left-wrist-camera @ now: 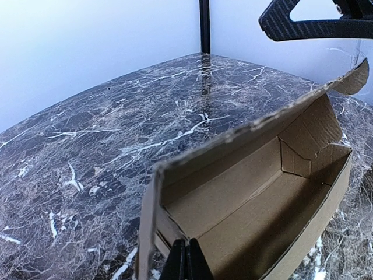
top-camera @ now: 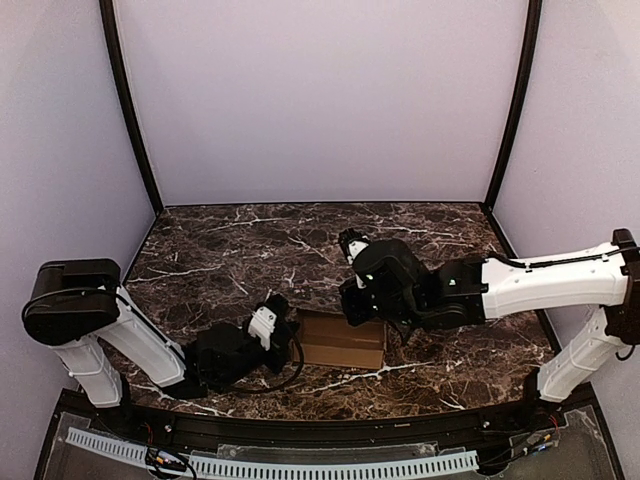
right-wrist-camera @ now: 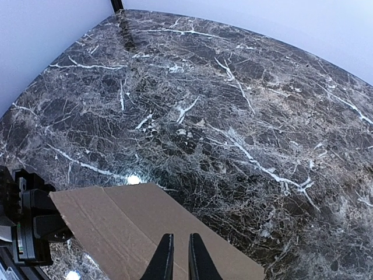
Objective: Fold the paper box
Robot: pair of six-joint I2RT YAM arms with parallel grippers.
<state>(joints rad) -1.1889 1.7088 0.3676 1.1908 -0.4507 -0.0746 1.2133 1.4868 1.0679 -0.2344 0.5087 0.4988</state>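
The paper box (top-camera: 345, 342) is a brown cardboard box lying lengthwise near the front middle of the marble table. In the left wrist view the paper box (left-wrist-camera: 250, 204) shows an open inside, with its far long flap raised. My left gripper (top-camera: 288, 328) is at the box's left end. Its jaws (left-wrist-camera: 186, 259) are pressed together on the near end wall. My right gripper (top-camera: 358, 306) hovers over the box's far edge. In the right wrist view it (right-wrist-camera: 181, 259) lies over a flat outer panel of the paper box (right-wrist-camera: 134, 227), jaws a narrow gap apart with nothing between.
The dark marble table (top-camera: 250, 250) stretches behind the box to lilac walls with black corner posts (top-camera: 130, 110). The left arm's wrist (right-wrist-camera: 29, 224) shows at the panel's left end. Part of the right gripper (left-wrist-camera: 309, 23) hangs above the raised flap.
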